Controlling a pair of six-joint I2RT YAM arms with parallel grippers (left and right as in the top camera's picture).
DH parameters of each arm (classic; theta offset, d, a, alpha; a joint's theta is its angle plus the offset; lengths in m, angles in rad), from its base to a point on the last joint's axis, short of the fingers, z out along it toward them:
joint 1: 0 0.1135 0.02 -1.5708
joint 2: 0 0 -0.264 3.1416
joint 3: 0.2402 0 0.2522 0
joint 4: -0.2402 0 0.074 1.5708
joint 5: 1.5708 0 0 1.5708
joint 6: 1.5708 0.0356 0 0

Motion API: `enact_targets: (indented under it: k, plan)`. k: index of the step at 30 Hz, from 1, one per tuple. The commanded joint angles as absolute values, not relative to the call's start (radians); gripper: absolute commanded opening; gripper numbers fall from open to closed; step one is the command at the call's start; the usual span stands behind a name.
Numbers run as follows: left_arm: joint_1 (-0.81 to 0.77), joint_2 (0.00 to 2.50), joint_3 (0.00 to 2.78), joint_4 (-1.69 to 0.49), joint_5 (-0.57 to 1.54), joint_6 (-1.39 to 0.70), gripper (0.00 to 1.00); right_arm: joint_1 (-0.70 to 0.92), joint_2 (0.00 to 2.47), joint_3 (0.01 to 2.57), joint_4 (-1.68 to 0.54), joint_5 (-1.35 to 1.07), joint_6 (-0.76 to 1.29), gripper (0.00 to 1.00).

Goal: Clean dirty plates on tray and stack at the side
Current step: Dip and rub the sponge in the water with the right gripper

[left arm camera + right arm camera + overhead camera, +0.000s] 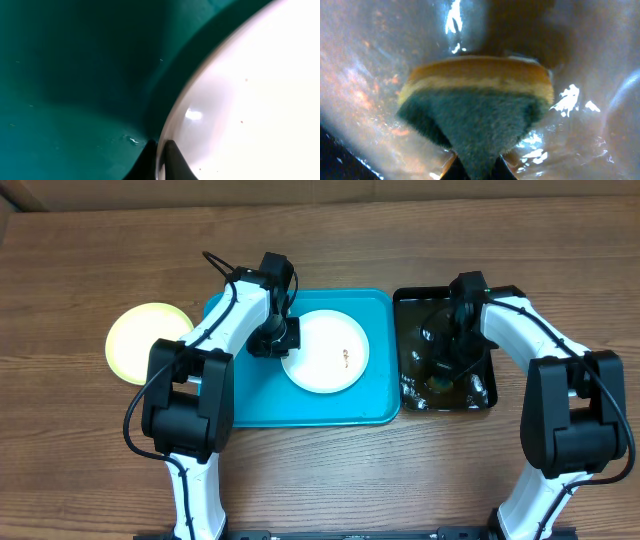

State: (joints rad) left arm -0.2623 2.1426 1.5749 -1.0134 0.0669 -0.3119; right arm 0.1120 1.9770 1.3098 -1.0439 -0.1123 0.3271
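Down on the tray [250,402], the left gripper [272,340] pinches the left rim of the white plate [325,352], jaws nearly closed on it. A small smear [345,357] marks that plate. The right gripper [442,370] clamps a sponge [475,105] in the black tray [408,302]. A yellow plate [140,342] lies on the table [80,460], left of the tray.

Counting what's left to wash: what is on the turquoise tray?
One white plate with a small brown smear, its left rim pinched by the left tool. Anything beneath the plate is hidden.
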Motion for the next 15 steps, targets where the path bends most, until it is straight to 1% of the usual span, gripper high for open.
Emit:
enact_targets:
  k: [1, 2, 3, 4, 5, 6, 7, 12, 15]
  plan:
    - [-0.268, 2.158, 1.546, -1.011, -0.033, -0.318, 0.22, 0.11, 1.977, 1.366, -1.057, -0.099, 0.292, 0.04]
    - [-0.268, 2.158, 1.546, -1.008, -0.033, -0.318, 0.29, 0.11, 1.971, 1.373, -1.061, -0.099, 0.291, 0.04]
    - [-0.268, 2.158, 1.546, -1.006, -0.033, -0.318, 0.32, 0.11, 1.966, 1.378, -1.063, -0.099, 0.291, 0.04]
    - [-0.268, 2.158, 1.546, -1.003, -0.033, -0.318, 0.33, 0.11, 1.961, 1.383, -1.066, -0.099, 0.291, 0.04]
    - [-0.268, 2.158, 1.546, -1.0, -0.033, -0.318, 0.31, 0.11, 1.954, 1.388, -1.073, -0.099, 0.29, 0.04]
    - [-0.268, 2.158, 1.546, -0.997, -0.033, -0.318, 0.18, 0.11, 1.949, 1.393, -1.077, -0.099, 0.286, 0.04]
    - [-0.268, 2.158, 1.546, -0.994, -0.033, -0.319, 0.04, 0.11, 1.943, 1.396, -1.081, -0.099, 0.284, 0.04]
    - [-0.268, 2.158, 1.546, -0.993, -0.014, -0.323, 0.04, 0.11, 1.914, 1.426, -1.124, -0.081, 0.272, 0.04]
    - [-0.268, 2.158, 1.546, -0.993, 0.059, -0.323, 0.04, 0.112, 1.891, 1.459, -1.163, -0.08, 0.247, 0.04]
